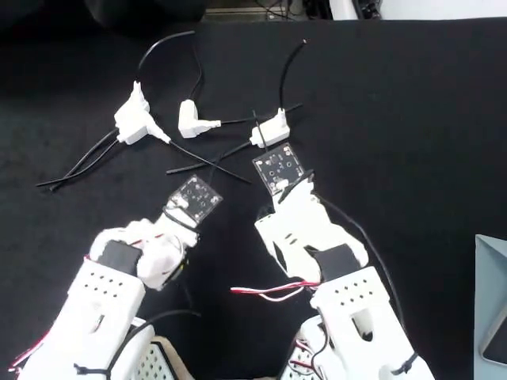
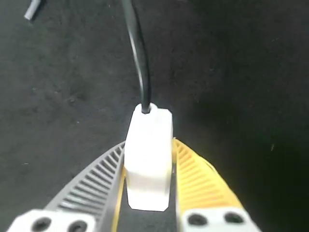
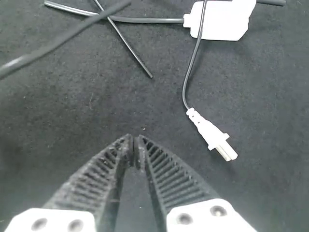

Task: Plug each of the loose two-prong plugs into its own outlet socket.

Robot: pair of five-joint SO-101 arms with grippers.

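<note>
Ribbed plastic fingers (image 2: 96, 181) of the left gripper (image 2: 149, 145), one grey and one yellow, were clamped on the flanks of a white block (image 2: 148, 159). A thick black cord (image 2: 138, 58) left its far end. I saw neither prongs nor slots on it, so I could not tell plug from socket. The right gripper (image 3: 134, 144) hung with its black fingers (image 3: 94, 181) pressed tip to tip around nothing, just beside a small loose plug (image 3: 212, 136) lying flat near the middle of the worktop (image 3: 63, 111).

I judged that plug to be the step in hand. I would have to part the right fingers, come down over the moulded body rather than the prongs or the thin wire (image 3: 185, 87), and take it square, since a skewed grip would send the prongs wide of the slots. The left hold looked centred and firm enough for bracing.

The plug was glossy and slim, tapering into a ridged collar, and I expected it to twist easily. The socket (image 3: 223, 19) beyond it, toward the far edge, was a smooth rounded block. Stiff black cables (image 3: 29, 55) crossed nearby on the worktop's matt, felt-like surface and could snag.
</note>
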